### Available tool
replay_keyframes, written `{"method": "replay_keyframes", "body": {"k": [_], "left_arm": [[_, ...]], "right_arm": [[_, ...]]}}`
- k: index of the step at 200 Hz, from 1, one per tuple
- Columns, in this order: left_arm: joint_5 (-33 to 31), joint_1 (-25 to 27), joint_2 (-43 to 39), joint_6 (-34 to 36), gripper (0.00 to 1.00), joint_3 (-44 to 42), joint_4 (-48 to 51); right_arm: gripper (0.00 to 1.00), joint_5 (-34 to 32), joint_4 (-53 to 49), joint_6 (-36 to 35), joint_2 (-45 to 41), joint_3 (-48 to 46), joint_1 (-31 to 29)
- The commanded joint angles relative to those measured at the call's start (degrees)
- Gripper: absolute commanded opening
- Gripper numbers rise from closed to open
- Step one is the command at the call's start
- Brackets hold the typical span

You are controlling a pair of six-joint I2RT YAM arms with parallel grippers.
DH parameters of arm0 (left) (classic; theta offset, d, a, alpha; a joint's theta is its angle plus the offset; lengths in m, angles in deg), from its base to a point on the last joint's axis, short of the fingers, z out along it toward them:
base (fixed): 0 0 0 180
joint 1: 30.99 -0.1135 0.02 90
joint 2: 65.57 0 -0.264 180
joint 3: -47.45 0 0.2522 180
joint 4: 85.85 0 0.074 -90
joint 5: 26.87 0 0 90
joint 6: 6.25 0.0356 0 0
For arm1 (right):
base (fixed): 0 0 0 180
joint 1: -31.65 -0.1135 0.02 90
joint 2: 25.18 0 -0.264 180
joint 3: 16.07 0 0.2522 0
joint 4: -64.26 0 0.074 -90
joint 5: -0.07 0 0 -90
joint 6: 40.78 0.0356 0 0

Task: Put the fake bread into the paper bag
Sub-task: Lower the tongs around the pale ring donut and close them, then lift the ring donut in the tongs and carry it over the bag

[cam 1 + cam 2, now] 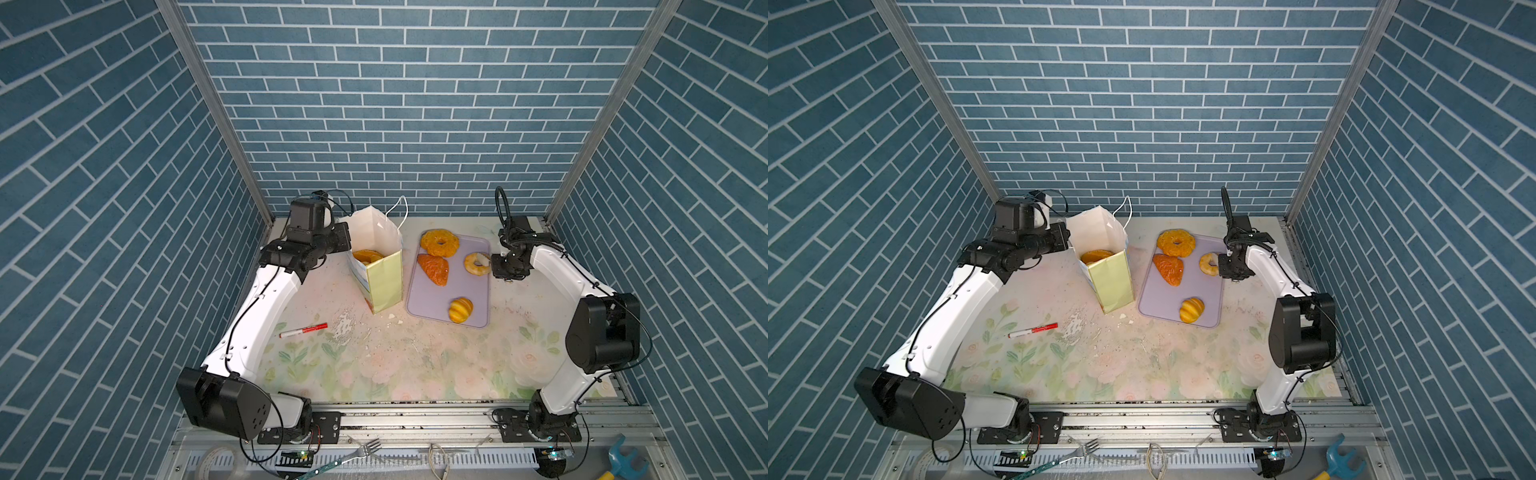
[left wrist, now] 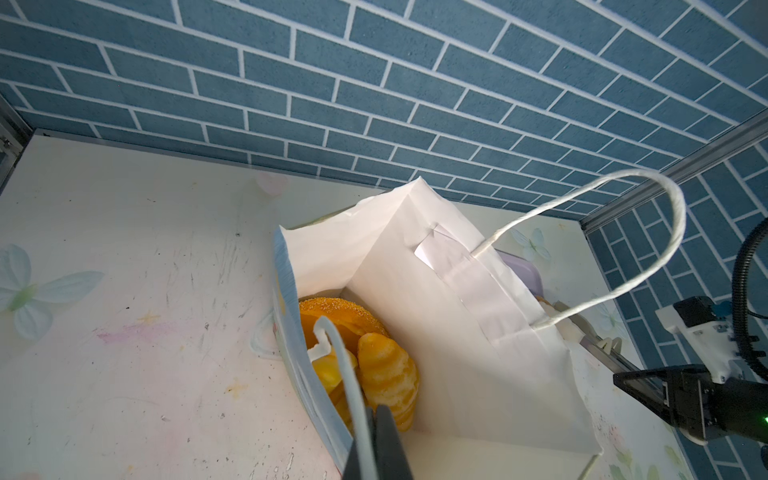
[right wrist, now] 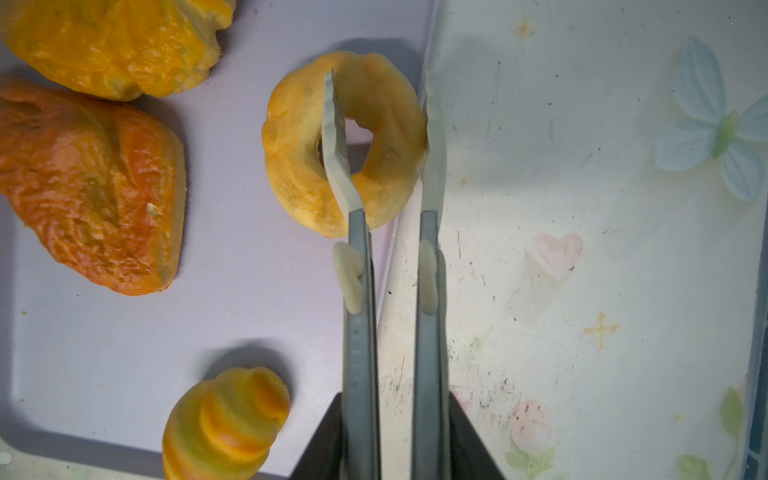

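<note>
Pale yellow-green outside and white within, the paper bag (image 1: 384, 282) is standing upright, mouth open, near the far edge of the worktop (image 1: 415, 365), left of the middle. Some of the fake bread (image 1: 368, 255) is lying in its bottom: a ridged roll (image 2: 386, 374) against a sugared orange piece (image 2: 336, 309). The left gripper (image 2: 368, 428) is holding one of the bag's handles from the left-edge side. Its fingers are pressed together on the handle, which rises from the printed wall. Whether they are touching that wall is unclear.

Just beside the bag, toward the far right corner, a lilac tray (image 1: 432, 303) is lying flat and carrying four more pastries. A large ring doughnut (image 1: 439, 243) is sitting on the tray's far edge, with a brownish-red croissant (image 1: 433, 269) just in front of it. A striped roll (image 1: 460, 309) is lying near the tray's near right corner and a small ring doughnut (image 3: 299, 158) at its right edge. The right gripper (image 3: 380, 83) is pointing down over this small doughnut with its jaws slightly spread. One finger (image 3: 336, 158) is going through the hole and the other is standing at the outer rim, so one side of the ring is sitting between them. A sliver of tray is showing between the inner finger and the dough, and the doughnut is resting on the tray. A red-and-white marker pen (image 1: 303, 330) is lying toward the worktop's left edge.
</note>
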Motion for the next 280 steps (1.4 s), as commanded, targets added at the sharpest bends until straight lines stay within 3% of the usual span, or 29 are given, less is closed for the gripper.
{"method": "replay_keyframes", "body": {"k": [1,28,76,193,280], "left_arm": [[-0.1,0.3,-0.3,0.8,0.00,0.5,0.6],[0.1,0.3,-0.4,0.7,0.00,0.5,0.5],[0.2,0.3,0.0,0.9,0.00,0.5,0.3],[0.3,0.3,0.7,0.9,0.00,1.1,0.4],[0.2,0.3,0.3,0.7,0.00,0.9,0.2]], "right_arm": [[0.35,1.2,-0.4,1.4,-0.4,-0.4,0.1],[0.42,0.3,-1.5,1.3,-1.3,-1.1,0.1],[0.43,0.1,-3.0,0.6,-2.2,-2.7,0.1],[0.26,0.9,-3.7,-0.1,-2.7,-1.3,0.2],[0.22,3.5,-3.4,-0.6,-6.8,-0.7,0.1]]}}
